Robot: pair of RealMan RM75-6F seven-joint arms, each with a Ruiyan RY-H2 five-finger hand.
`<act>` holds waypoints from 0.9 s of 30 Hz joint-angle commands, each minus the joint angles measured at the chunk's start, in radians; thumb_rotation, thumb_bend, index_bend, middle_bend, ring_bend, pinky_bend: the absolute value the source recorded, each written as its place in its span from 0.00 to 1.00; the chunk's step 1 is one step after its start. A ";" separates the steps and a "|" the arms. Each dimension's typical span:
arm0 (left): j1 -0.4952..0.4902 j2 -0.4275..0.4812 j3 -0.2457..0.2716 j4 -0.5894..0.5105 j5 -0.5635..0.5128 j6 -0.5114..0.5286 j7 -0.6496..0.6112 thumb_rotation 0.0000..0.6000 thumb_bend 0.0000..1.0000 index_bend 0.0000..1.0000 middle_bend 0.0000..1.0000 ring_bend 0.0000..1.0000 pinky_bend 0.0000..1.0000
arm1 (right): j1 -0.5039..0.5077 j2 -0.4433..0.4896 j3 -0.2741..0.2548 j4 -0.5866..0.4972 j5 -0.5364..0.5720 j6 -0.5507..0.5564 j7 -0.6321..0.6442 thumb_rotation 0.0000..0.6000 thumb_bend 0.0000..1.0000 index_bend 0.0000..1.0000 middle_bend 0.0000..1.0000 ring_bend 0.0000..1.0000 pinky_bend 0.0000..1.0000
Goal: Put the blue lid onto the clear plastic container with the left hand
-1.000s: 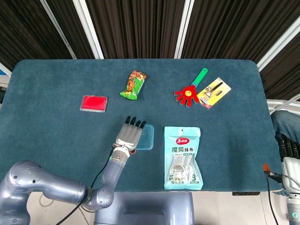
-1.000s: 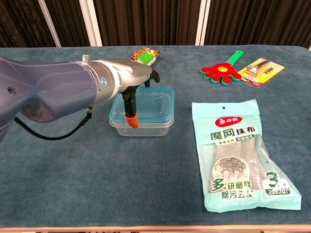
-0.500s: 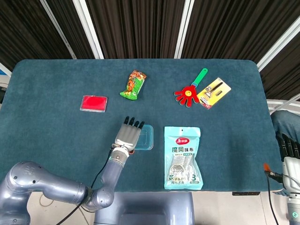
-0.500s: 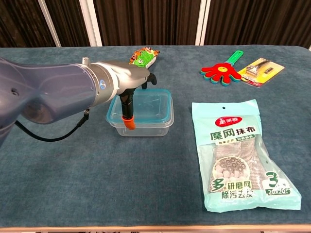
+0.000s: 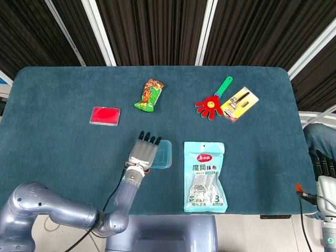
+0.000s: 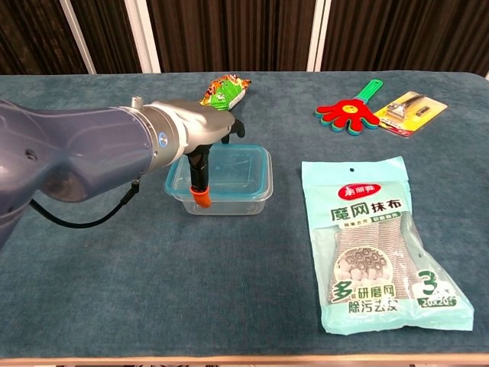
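Left arm: grey, reaching in from the near left, forearm angled toward the far right. Left hand (image 5: 143, 154): palm down, fingers extended toward the far side, thumb (image 6: 201, 183) pointing down with an orange tip. Right hand (image 5: 323, 176): at the near right edge, fingers straight, mostly out of frame.
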 commanded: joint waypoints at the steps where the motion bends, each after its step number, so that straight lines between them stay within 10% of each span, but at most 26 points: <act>1: 0.001 -0.003 -0.002 0.001 0.001 0.003 0.004 1.00 0.13 0.08 0.31 0.04 0.02 | 0.000 0.000 -0.001 0.001 -0.001 0.000 0.001 1.00 0.34 0.00 0.01 0.00 0.00; 27: 0.017 -0.042 -0.004 0.022 0.051 0.045 0.030 1.00 0.10 0.07 0.30 0.04 0.02 | -0.001 -0.001 0.000 0.000 0.004 -0.002 0.006 1.00 0.34 0.00 0.01 0.00 0.00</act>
